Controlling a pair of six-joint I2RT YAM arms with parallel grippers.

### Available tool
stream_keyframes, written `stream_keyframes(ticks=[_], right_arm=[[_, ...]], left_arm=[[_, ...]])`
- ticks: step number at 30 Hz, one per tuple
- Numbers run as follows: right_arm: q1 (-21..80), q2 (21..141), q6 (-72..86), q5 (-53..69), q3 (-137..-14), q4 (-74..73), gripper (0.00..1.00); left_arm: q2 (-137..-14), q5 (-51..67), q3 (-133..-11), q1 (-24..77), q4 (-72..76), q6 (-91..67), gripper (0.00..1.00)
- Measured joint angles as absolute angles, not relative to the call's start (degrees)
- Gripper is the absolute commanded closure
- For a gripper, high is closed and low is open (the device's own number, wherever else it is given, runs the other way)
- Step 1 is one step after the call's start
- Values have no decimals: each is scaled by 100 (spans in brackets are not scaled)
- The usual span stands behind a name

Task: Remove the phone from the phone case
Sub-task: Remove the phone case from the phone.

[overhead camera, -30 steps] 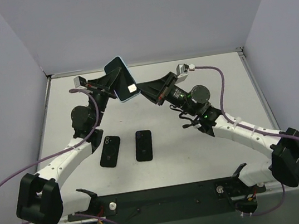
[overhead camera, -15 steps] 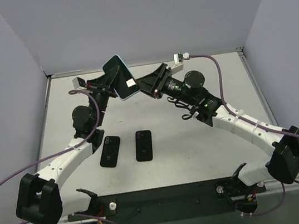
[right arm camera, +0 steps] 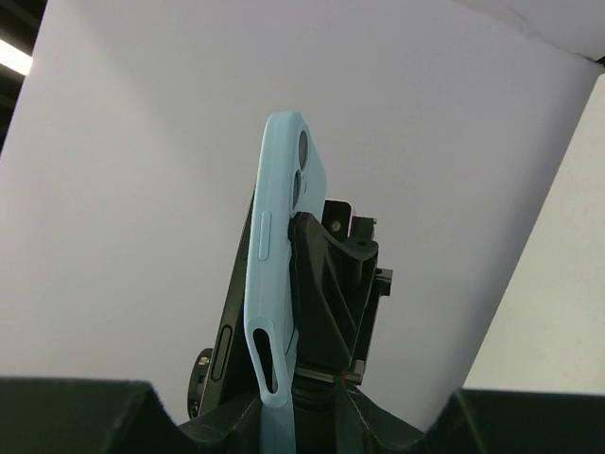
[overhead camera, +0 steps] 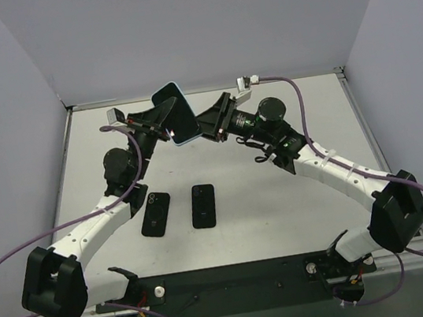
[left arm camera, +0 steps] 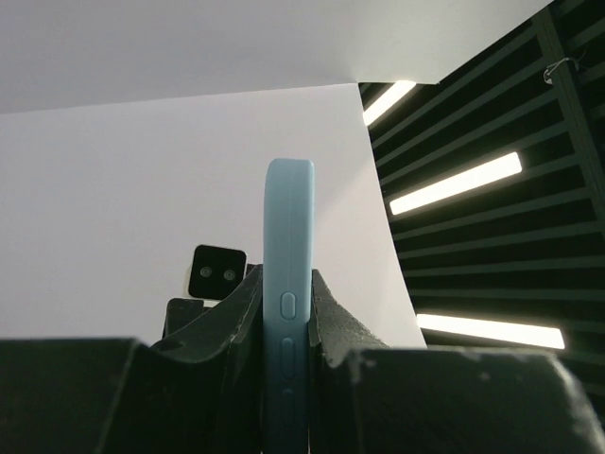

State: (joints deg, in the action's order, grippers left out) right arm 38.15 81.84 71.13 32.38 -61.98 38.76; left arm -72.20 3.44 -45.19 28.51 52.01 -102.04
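Left gripper [left arm camera: 285, 282] first: its fingers are clamped tight on the flat faces of the light-blue phone case [left arm camera: 288, 218], which stands edge-on above them, raised clear of the table [overhead camera: 244, 217]. The phone [overhead camera: 176, 114] sits inside that case, its dark screen tilted up. From the opposite side the right gripper [right arm camera: 274, 405] meets the same case, fingers closing on its lower end (a dark sliver runs alongside there, but I cannot tell if it is the phone's edge). Well below both grippers, towards the arm bases, a dark handset [overhead camera: 156, 214] and a second dark handset [overhead camera: 203, 205] lie flat, side by side.
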Motion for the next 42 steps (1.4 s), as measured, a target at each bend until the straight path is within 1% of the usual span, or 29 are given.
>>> stream_keyframes(ticks=[1,2,4,8,10,11,12,13,14,15,20,23,28,33,36,40,42], right_arm=[[3800,8237,7231,3312,-6187,4040,81],[3782,8296,7378,3409,-6156,4257,85],[3756,8449,7826,3594,-6069,4897,100],[3701,8652,8357,3844,-5878,5804,100],[3686,8613,8449,3839,-5719,5918,100],[3671,8554,8438,3830,-5631,5874,100],[3656,8471,8403,3820,-5544,5706,100],[3634,8350,8294,3798,-5454,5443,100],[3614,8191,8162,3747,-5369,5124,100],[3597,8005,8034,3730,-5293,4713,100],[3319,6890,7426,3592,-4880,2722,100],[3011,6298,6991,3529,-4751,1640,100],[2567,5756,6237,3037,-4775,202,100],[2377,5625,5323,1831,-4840,-1295,100],[2370,5623,4866,1151,-4840,-2010,100],[2600,5614,4416,224,-4751,-2397,100],[2965,5614,4222,-401,-4609,-2458,100]], left_arm=[[-7216,333,-4519,2851,5229,-10182,100],[-7207,316,-4517,2851,5262,-10160,100],[-7183,270,-4501,2851,5339,-10125,100],[-7166,222,-4438,2851,5417,-10127,100],[-7166,231,-4348,2853,5411,-10103,100],[-7166,237,-4287,2867,5395,-10084,93],[-7166,242,-4230,2882,5358,-10060,73],[-7166,252,-4178,2928,5284,-10014,58],[-7168,292,-4141,2963,5179,-9959,39],[-7168,414,-4106,3020,5063,-9959,16],[-7100,1273,-3931,3542,4908,-9929,11],[-7065,1791,-3616,3629,4899,-9974,10],[-7022,2283,-3420,3649,4641,-9863,8],[-6775,2493,-3411,3616,4390,-9609,6],[-6543,2545,-3498,3616,3800,-9214,6],[-6517,2547,-3688,3616,2919,-8702,6],[-6517,2539,-3688,3616,2637,-8565,6]])
